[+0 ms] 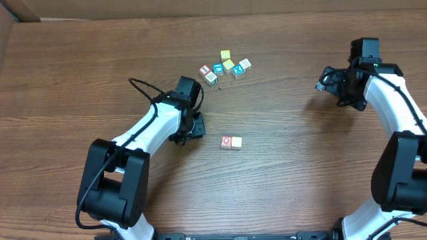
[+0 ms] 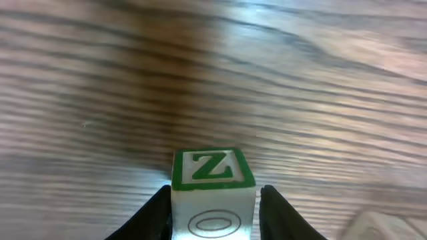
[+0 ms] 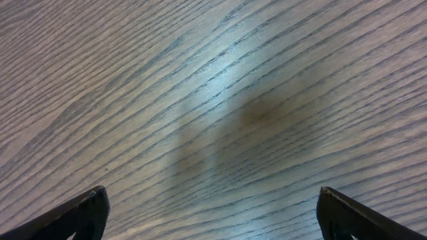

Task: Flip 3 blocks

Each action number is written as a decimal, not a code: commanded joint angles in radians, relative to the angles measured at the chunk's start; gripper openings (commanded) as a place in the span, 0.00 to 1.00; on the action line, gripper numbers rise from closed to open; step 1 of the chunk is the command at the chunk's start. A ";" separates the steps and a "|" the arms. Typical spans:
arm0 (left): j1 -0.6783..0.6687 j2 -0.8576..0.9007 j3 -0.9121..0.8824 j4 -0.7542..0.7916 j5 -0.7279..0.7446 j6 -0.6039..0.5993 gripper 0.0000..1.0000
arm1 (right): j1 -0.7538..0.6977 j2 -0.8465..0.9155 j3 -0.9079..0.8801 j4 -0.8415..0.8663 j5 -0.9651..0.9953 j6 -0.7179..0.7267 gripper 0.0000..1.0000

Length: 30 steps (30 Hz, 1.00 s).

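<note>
A block [image 2: 213, 168] with a green Z on its top face and a grey oval on its near side is seen held just above the worktop [image 2: 200, 80], directly between the fingers [image 2: 155, 215] of the left hand [image 2: 215, 200]. The fingers are set close against its two sides; it is actually clenched. A red-printed block [image 1: 226, 141] and a tan block [image 1: 237, 143] are laid touching each other near that hand. The right hand [image 3: 212, 207] is held spread wide over the worktop, well apart from them.
</note>
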 commanded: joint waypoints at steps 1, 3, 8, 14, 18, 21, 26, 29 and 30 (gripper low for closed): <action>-0.002 -0.004 -0.001 0.027 0.129 0.049 0.34 | 0.000 -0.001 0.009 0.005 0.002 -0.003 1.00; -0.002 -0.004 0.001 0.032 0.132 0.052 0.33 | 0.000 -0.001 0.009 0.005 0.002 -0.003 1.00; -0.003 -0.004 0.024 0.023 0.133 0.103 0.33 | 0.000 -0.001 0.009 0.005 0.002 -0.003 1.00; -0.003 -0.004 0.072 -0.034 0.127 0.148 0.33 | 0.000 -0.001 0.009 0.005 0.002 -0.003 1.00; -0.003 -0.004 0.115 -0.051 0.116 0.175 0.39 | 0.000 -0.001 0.009 0.005 0.002 -0.003 1.00; -0.003 -0.004 0.149 -0.051 0.076 0.174 0.41 | 0.000 -0.001 0.009 0.005 0.002 -0.003 1.00; -0.003 -0.004 0.153 -0.069 -0.086 0.121 0.43 | 0.000 -0.001 0.009 0.005 0.002 -0.003 1.00; -0.003 -0.004 0.147 -0.076 -0.148 0.071 0.41 | 0.000 -0.001 0.009 0.005 0.002 -0.003 1.00; -0.003 -0.004 0.144 -0.072 -0.158 0.056 0.40 | 0.000 -0.001 0.009 0.005 0.002 -0.003 1.00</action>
